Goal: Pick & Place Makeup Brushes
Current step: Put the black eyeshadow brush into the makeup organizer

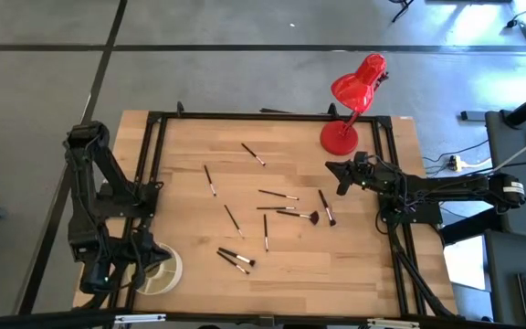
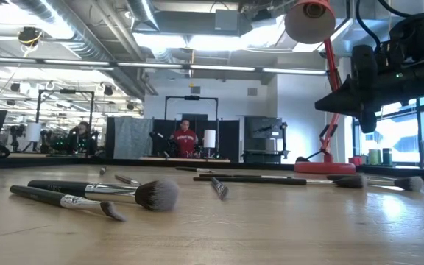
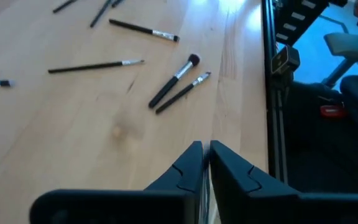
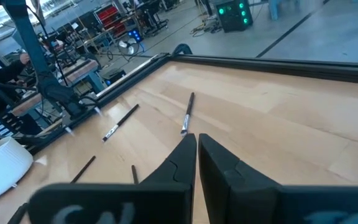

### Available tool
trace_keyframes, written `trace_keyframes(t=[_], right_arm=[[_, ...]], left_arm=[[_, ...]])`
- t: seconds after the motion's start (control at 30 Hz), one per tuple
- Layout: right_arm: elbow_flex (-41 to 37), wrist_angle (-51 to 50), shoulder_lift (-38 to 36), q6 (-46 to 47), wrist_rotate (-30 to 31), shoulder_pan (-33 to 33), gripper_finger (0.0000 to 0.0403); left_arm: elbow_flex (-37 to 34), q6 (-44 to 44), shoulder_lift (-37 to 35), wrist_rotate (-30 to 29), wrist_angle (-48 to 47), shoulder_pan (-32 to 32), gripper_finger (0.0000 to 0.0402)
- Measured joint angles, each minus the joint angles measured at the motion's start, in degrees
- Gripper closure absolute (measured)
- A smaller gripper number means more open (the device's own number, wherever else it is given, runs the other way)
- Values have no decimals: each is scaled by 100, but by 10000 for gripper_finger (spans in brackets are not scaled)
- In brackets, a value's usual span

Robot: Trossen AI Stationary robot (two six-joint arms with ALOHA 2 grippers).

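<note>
Several thin dark makeup brushes (image 1: 278, 195) lie flat and scattered over the middle of the wooden table; a fan-shaped one (image 1: 301, 216) is among them, and a pair (image 1: 236, 260) lies nearer the near edge. The low view shows a fluffy-tipped brush (image 2: 116, 193) closest. My left gripper (image 3: 205, 155) is shut and hovers over the table's near left corner; the pair of brushes (image 3: 174, 81) lies ahead of it. My right gripper (image 1: 340, 179) is shut and held above the table's right side, clear of the brushes (image 4: 187, 113).
A red desk lamp (image 1: 350, 100) stands at the far right corner, close behind my right gripper. A white round container (image 1: 160, 271) sits at the near left corner by my left arm. A black frame (image 1: 272, 116) rims the table. People sit in the room beyond.
</note>
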Motion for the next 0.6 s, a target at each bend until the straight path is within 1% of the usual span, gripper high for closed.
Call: trace_keyframes(t=[0.1, 0.23, 0.37, 0.43, 0.5, 0.53, 0.6], right_arm=[[0, 62, 0, 34, -1, 0, 383], [0, 156, 0, 35, -174, 0, 383], [0, 236, 12, 55, -405, 0, 383], [20, 268, 50, 92, -571, 0, 383], [120, 266, 138, 95, -832, 0, 383], [200, 269, 217, 87, -994, 0, 383], [391, 198, 404, 36, -1301, 0, 383]], left_arm=[[0, -140, -107, -95, -204, 19, 354], [0, -684, -388, -116, -649, 174, 329], [2, -1029, -673, -69, -1301, 534, 305], [4, -1204, -807, -45, -1792, 895, 294], [4, -1310, -883, 271, -2216, 1433, 287], [4, -1259, -904, 481, -2345, 1756, 285], [4, -784, -922, 830, -2461, 2445, 282]])
